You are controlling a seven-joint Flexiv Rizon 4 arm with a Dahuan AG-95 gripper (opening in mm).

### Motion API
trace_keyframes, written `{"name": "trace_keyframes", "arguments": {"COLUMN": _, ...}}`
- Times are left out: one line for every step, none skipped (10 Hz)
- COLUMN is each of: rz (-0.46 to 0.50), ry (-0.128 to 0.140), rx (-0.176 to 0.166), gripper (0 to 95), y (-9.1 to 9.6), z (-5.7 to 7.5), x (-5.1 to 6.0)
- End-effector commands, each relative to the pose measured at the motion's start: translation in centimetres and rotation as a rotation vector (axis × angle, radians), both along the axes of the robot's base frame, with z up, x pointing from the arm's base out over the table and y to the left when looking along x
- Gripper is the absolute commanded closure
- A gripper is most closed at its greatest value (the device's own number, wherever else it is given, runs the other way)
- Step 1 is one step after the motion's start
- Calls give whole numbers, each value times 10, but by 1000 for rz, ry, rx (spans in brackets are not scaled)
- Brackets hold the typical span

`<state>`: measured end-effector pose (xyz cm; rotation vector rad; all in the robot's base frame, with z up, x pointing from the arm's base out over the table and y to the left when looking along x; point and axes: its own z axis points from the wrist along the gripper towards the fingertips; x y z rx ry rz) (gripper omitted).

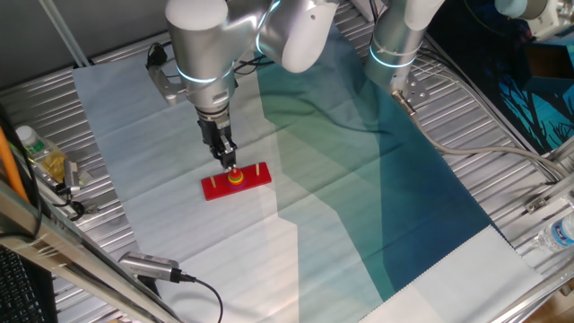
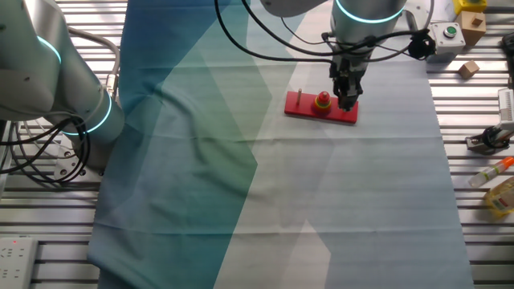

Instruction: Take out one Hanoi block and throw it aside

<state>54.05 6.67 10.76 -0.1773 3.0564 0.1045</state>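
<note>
The Hanoi block [image 2: 323, 97] is a tiny red ring sitting on a stack of coloured rings on the middle peg of a flat red base [image 2: 309, 109]. In one fixed view the ring [image 1: 236, 173] shows as a red spot on the other rings [image 1: 237, 178], on the base [image 1: 215, 188]. My gripper [image 1: 230, 165] hangs low over the base, fingers pointing down, tips right beside the stack. In the other fixed view the gripper [image 2: 348, 103] stands just right of the ring, at the base's right end. The fingers look slightly apart and hold nothing.
A bare peg [image 2: 299, 96] stands at the base's other end. A blue-green cloth [image 1: 377, 179] covers part of the table. A second robot arm [image 2: 56, 72] stands nearby. A bottle [image 1: 36, 148], a cable with a cylinder [image 1: 148, 266] and small wooden blocks [image 2: 470, 68] lie at the edges.
</note>
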Motion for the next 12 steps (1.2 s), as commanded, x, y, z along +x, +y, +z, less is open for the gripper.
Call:
{"name": "trace_keyframes", "arguments": {"rz": -12, "ry": 0, "rx": -23, "gripper": 570, "y": -1, "z": 0, "x": 0}}
{"name": "trace_keyframes", "arguments": {"rz": -17, "ry": 1, "rx": -31, "gripper": 570, "y": -1, "z": 0, "x": 0}}
{"name": "trace_keyframes", "arguments": {"rz": -21, "ry": 2, "rx": -30, "gripper": 570, "y": -1, "z": 0, "x": 0}}
{"name": "trace_keyframes", "arguments": {"rz": -24, "ry": 2, "rx": -30, "gripper": 760, "y": -1, "z": 0, "x": 0}}
{"name": "trace_keyframes", "arguments": {"rz": -31, "ry": 5, "rx": -34, "gripper": 760, "y": -1, "z": 0, "x": 0}}
{"name": "trace_keyframes", "arguments": {"rz": -33, "ry": 6, "rx": -36, "gripper": 760, "y": -1, "z": 0, "x": 0}}
{"name": "trace_keyframes", "arguments": {"rz": -34, "ry": 11, "rx": -43, "gripper": 760, "y": -1, "z": 0, "x": 0}}
{"name": "trace_keyframes", "arguments": {"rz": -38, "ry": 23, "rx": -52, "gripper": 760, "y": -1, "z": 0, "x": 0}}
{"name": "trace_keyframes", "arguments": {"rz": -34, "ry": 28, "rx": -59, "gripper": 760, "y": -1, "z": 0, "x": 0}}
{"name": "trace_keyframes", "arguments": {"rz": -15, "ry": 24, "rx": -69, "gripper": 760, "y": -1, "z": 0, "x": 0}}
{"name": "trace_keyframes", "arguments": {"rz": -13, "ry": 24, "rx": -80, "gripper": 760, "y": -1, "z": 0, "x": 0}}
{"name": "trace_keyframes", "arguments": {"rz": -11, "ry": 20, "rx": -80, "gripper": 760, "y": -1, "z": 0, "x": 0}}
